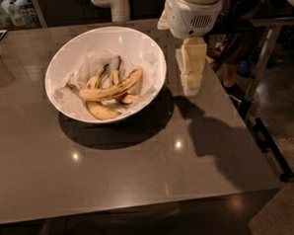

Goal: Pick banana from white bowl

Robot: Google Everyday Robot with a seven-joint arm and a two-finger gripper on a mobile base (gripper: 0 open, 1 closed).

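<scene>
Grey table (140,179), banana (113,89) in white bowl (151,50), pincer (191,86) just beside its rim

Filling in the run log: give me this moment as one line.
phase: pre-grasp | gripper: above grey table, beside wide glossy white bowl | long bruised yellow banana: lying in bowl, not yet grasped

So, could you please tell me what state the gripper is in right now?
Gripper: cannot be told; it hangs beside the white bowl, with the banana lying in the bowl.
</scene>
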